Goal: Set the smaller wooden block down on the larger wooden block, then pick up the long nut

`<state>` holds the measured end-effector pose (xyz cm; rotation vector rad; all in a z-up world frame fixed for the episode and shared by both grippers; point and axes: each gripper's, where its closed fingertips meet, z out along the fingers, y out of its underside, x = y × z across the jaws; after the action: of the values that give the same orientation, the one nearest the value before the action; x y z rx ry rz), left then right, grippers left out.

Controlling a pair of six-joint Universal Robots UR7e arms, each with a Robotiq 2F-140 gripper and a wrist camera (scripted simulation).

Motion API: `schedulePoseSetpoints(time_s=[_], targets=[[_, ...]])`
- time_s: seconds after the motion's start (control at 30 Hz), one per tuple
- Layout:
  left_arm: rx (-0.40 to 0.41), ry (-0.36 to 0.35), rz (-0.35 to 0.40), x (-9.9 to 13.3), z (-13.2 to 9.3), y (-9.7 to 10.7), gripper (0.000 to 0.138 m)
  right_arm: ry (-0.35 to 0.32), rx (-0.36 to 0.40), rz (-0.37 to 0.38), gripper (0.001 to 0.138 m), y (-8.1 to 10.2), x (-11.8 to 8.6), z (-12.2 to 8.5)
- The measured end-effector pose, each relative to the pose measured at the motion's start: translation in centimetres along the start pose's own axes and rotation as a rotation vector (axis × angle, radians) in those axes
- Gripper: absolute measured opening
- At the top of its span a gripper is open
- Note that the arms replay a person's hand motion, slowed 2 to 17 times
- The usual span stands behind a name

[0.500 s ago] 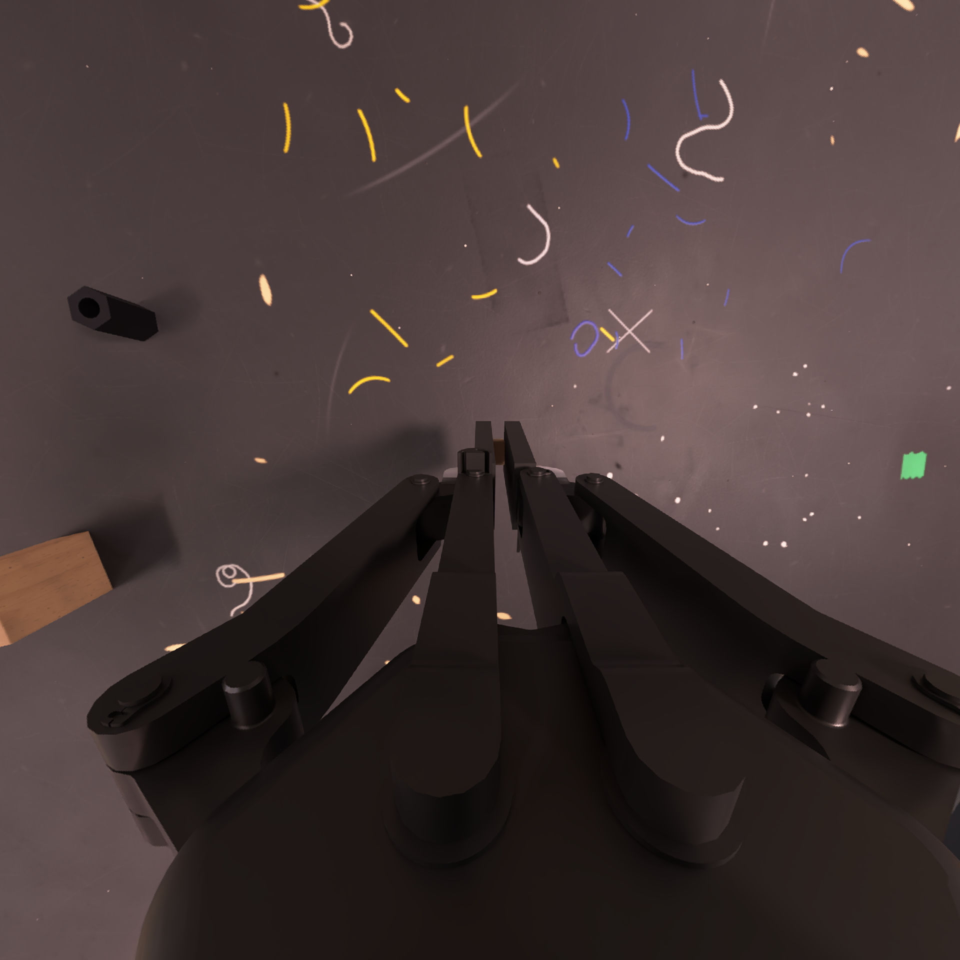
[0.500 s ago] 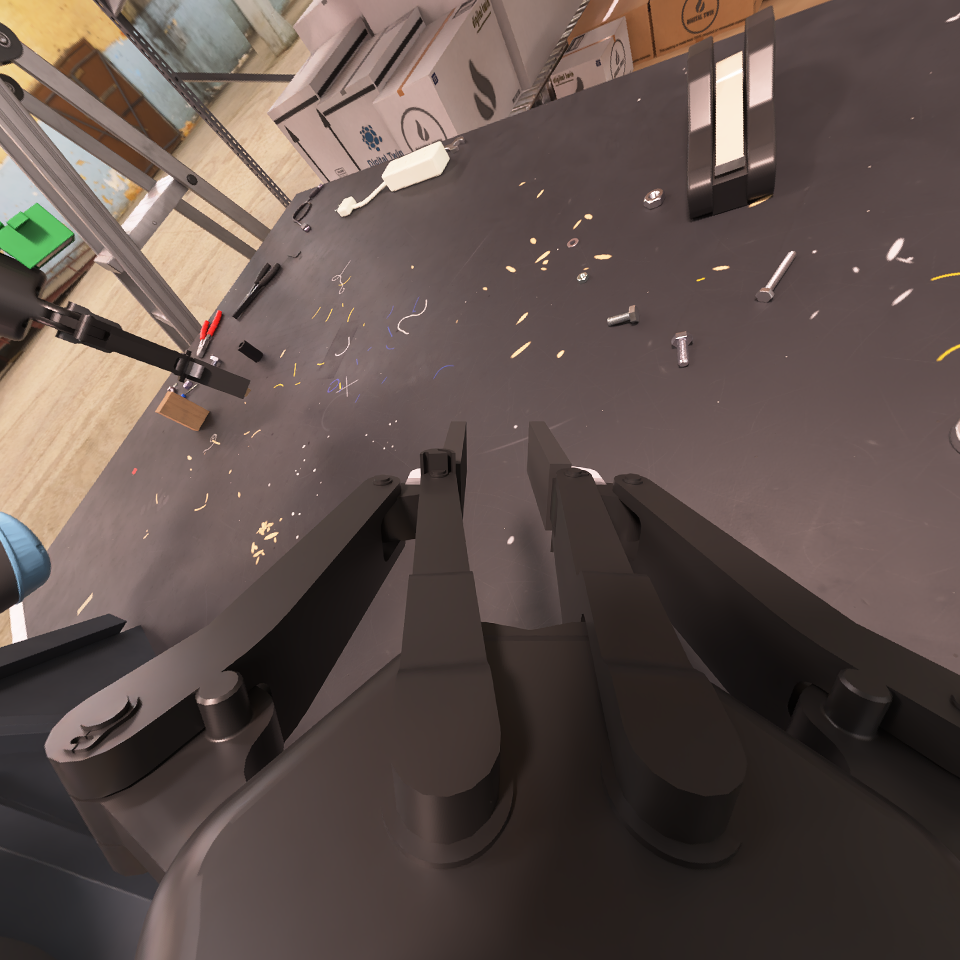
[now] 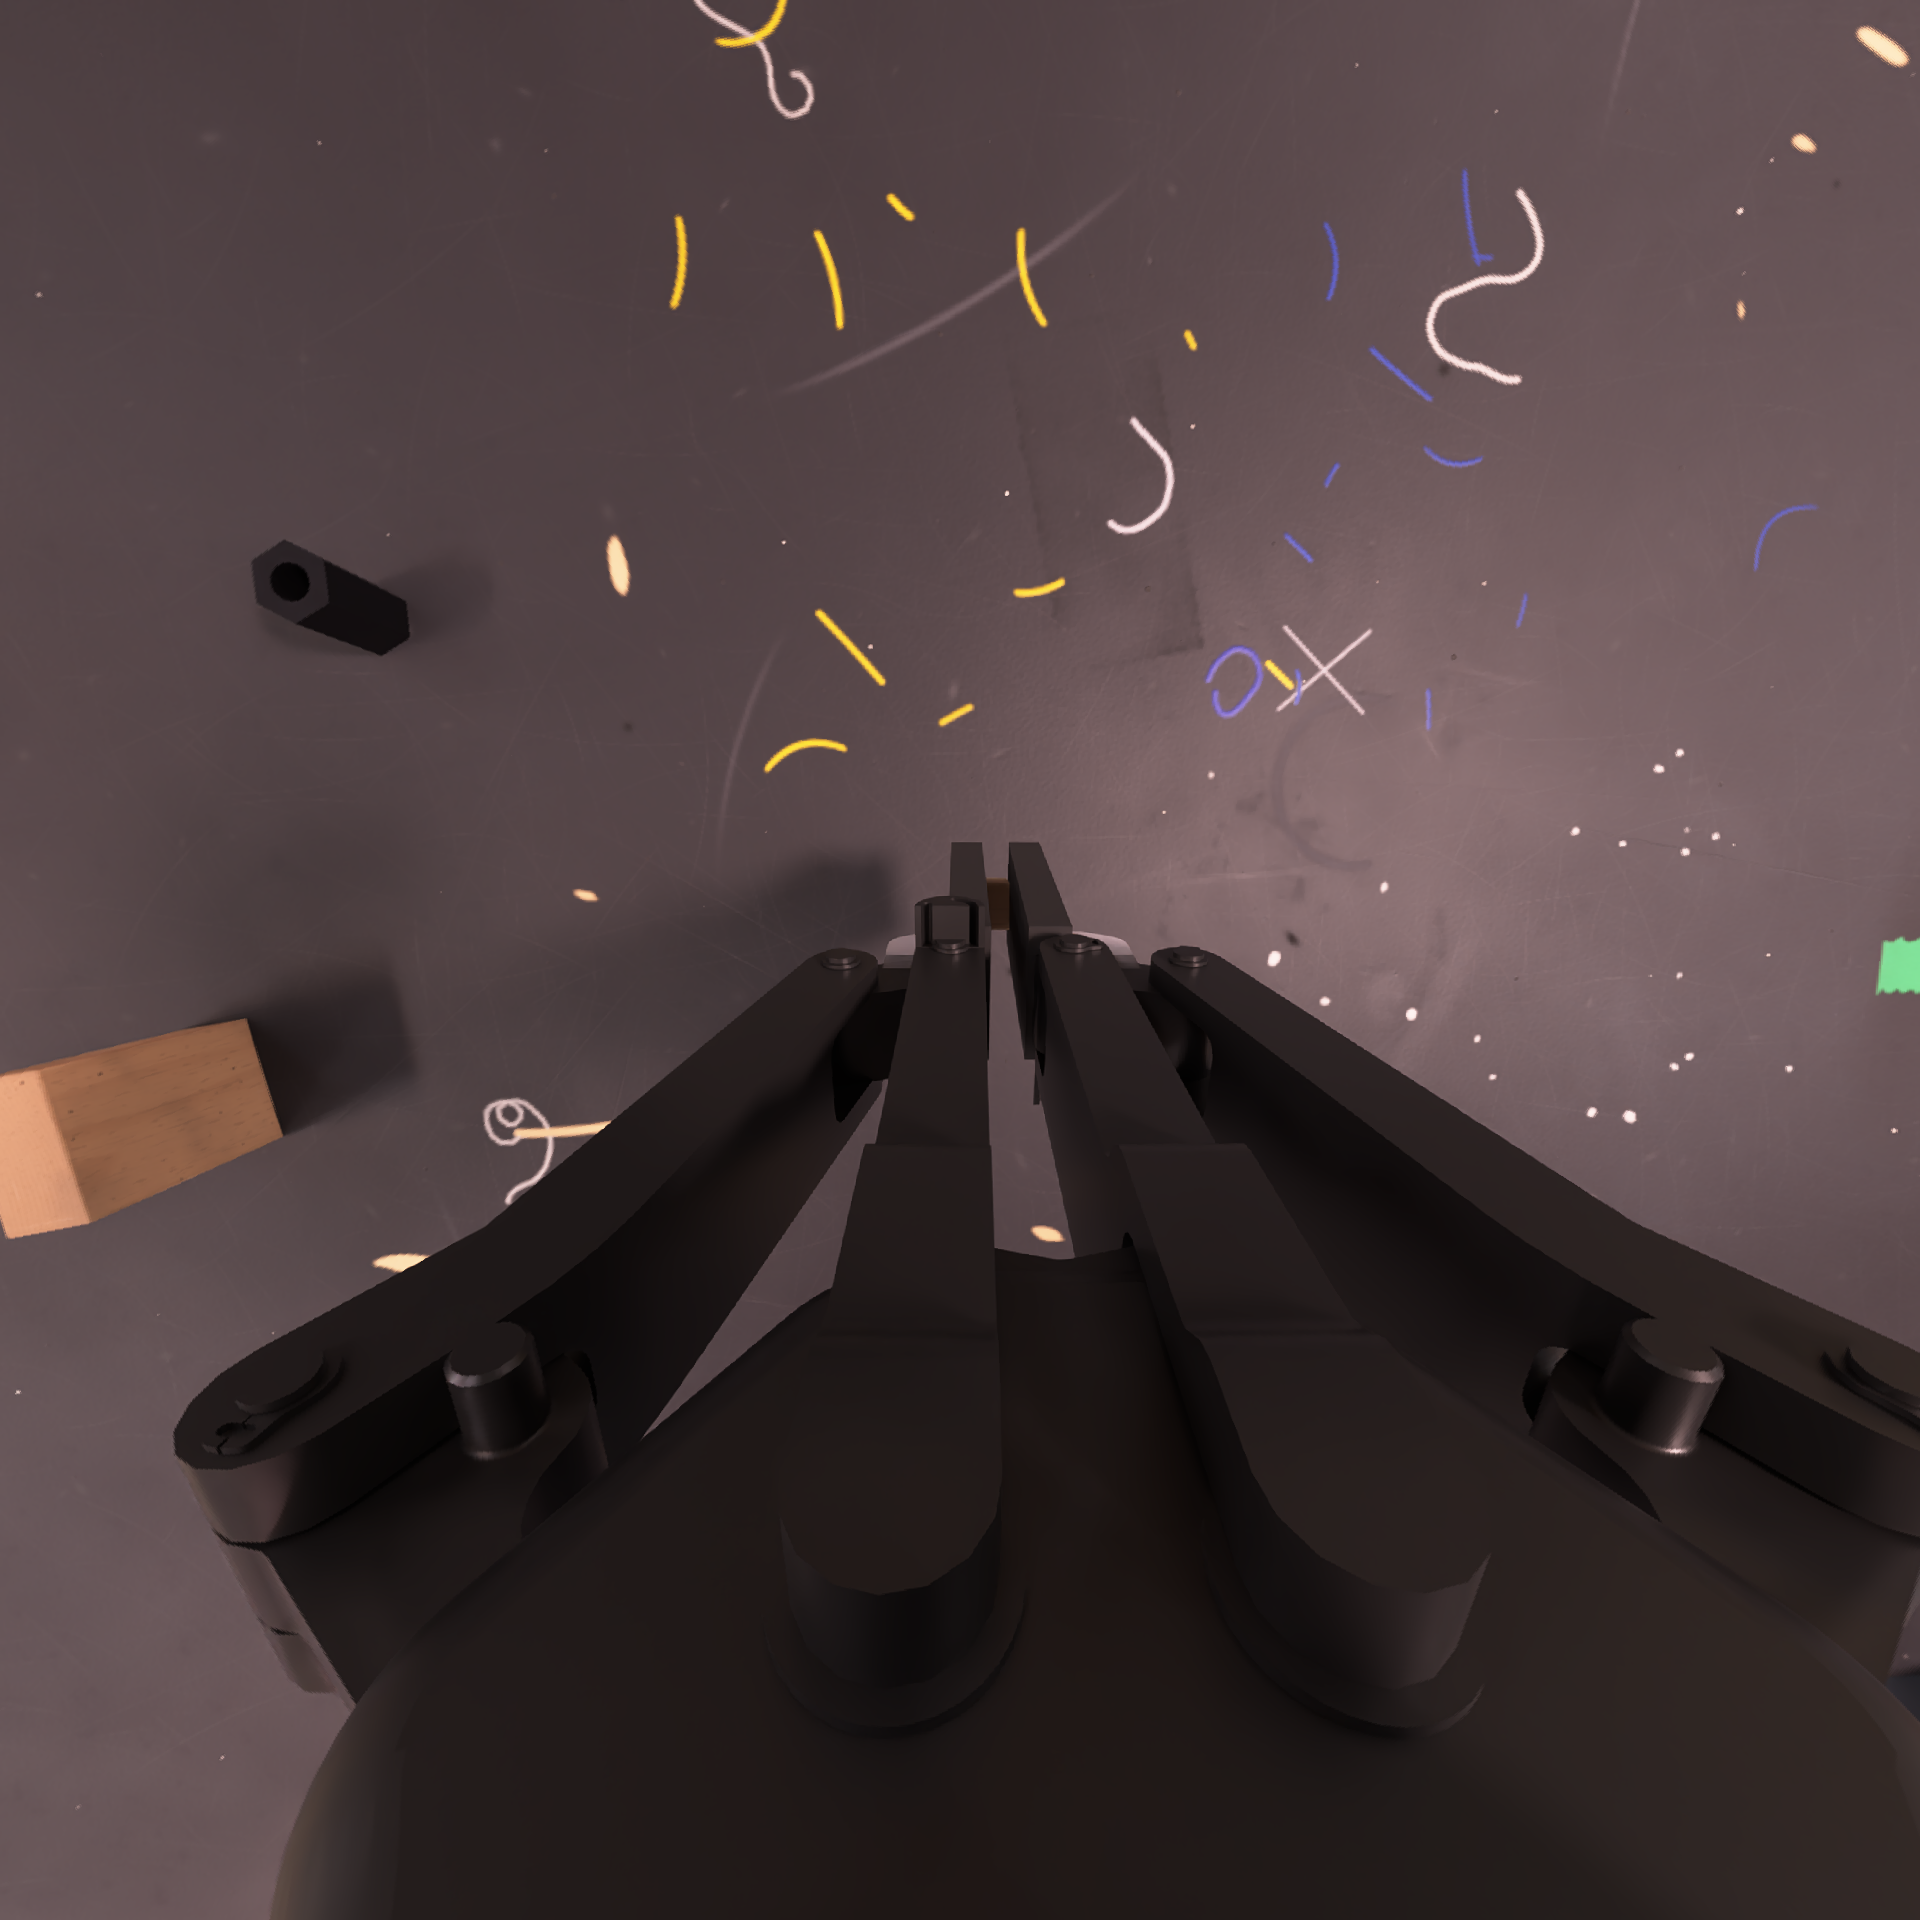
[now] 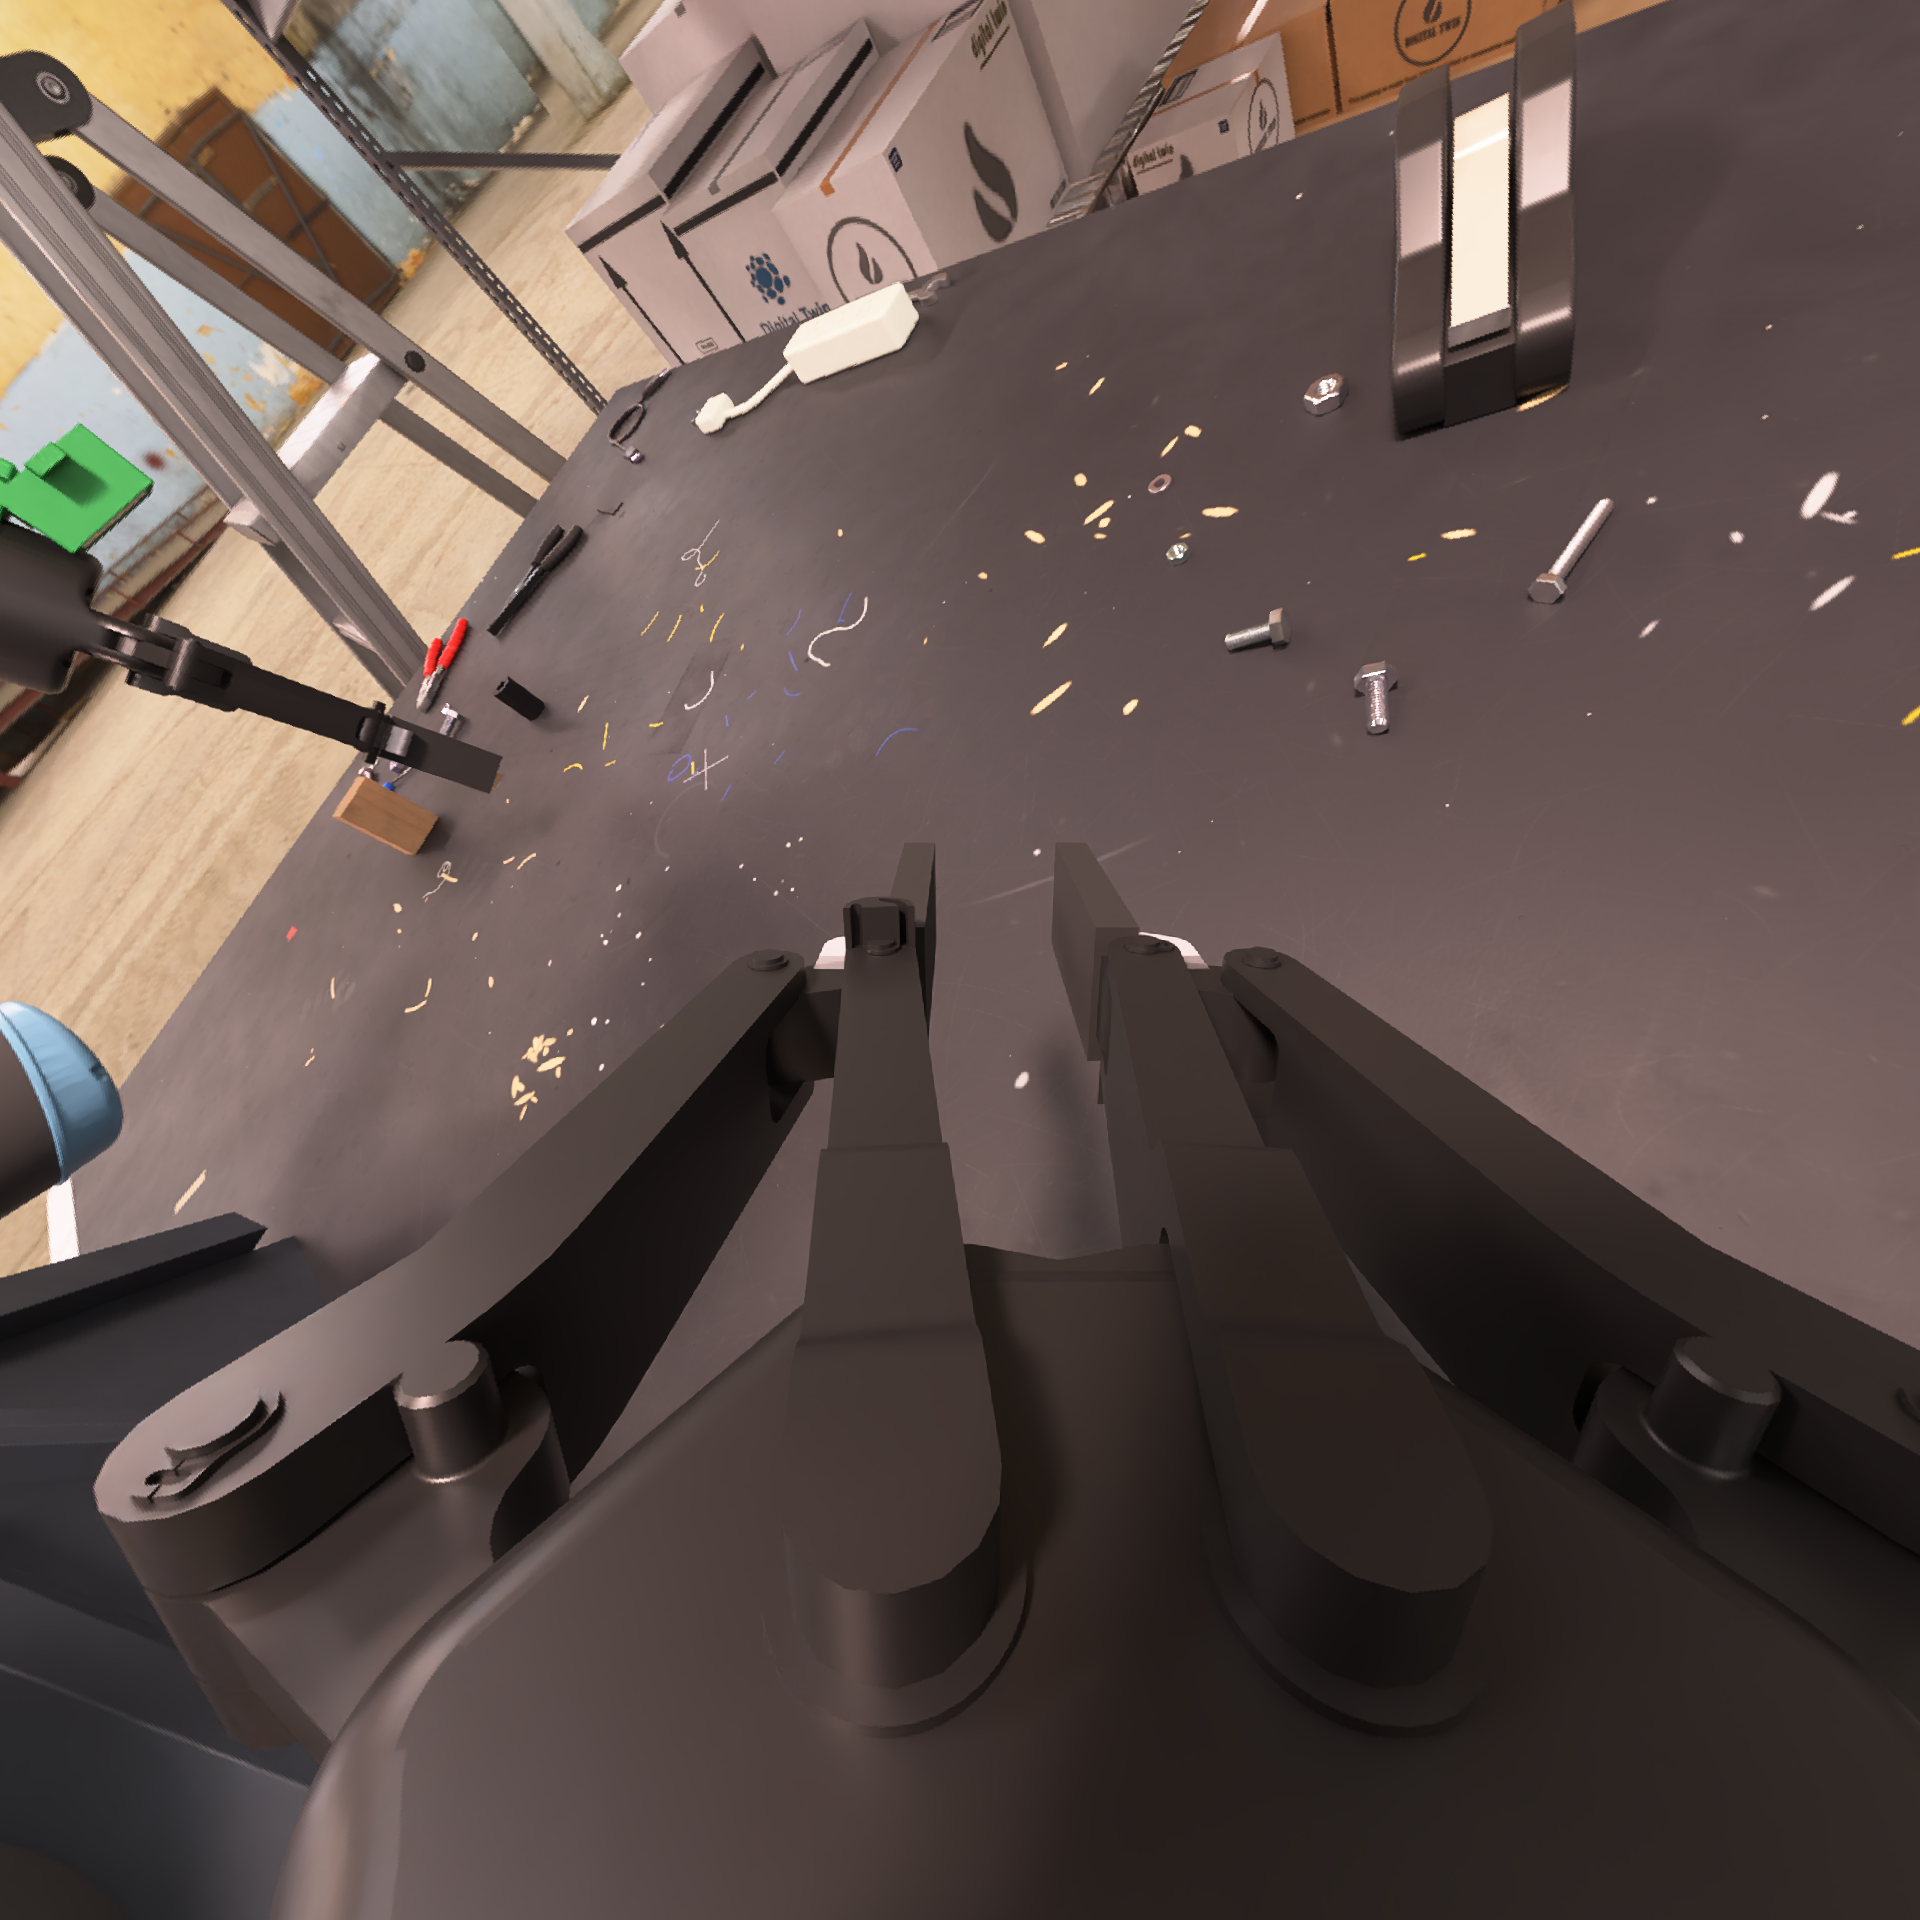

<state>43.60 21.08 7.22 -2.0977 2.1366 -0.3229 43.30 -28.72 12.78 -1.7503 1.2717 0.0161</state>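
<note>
Right wrist view is filled mostly by the dark worktable (image 4: pixel 1351 987), with the right gripper (image 4: pixel 992 883) at lower centre, its jaws parted and holding nothing. At the upper right stands a black and white fixture (image 4: pixel 1481 229); a white adapter (image 4: pixel 852 330) lies at upper centre. At the left of the frame the left gripper (image 4: pixel 457 764) hangs just above the larger wooden block (image 4: pixel 384 816), the black long nut (image 4: pixel 518 697) near it. In the left wrist view the left gripper (image 3: pixel 995 883) is clamped on a sliver of brown wood, the smaller wooden block (image 3: pixel 998 902). The larger wooden block (image 3: pixel 130 1122) sits at the left edge, the long nut (image 3: pixel 330 598) at upper left.
</note>
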Motion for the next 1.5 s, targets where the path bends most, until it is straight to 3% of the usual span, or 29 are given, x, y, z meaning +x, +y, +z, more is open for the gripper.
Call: schedulePoseSetpoints(time_s=[0.43,1.27,1.5], targets=[[0.010,-0.019,-0.044,-3.4,-0.8,1.9,0.007,-0.026,-0.028,-0.021,0.030,0.6,-0.4,0.8],[0.041,-0.065,-0.201,-14.5,-2.6,5.2,0.007,-0.033,-0.043,-0.032,0.029,1.0,-0.4,1.6],[0.050,-0.070,-0.216,-16.9,-2.9,5.7,0.007,-0.035,-0.054,-0.031,0.029,1.2,-0.4,2.0]])
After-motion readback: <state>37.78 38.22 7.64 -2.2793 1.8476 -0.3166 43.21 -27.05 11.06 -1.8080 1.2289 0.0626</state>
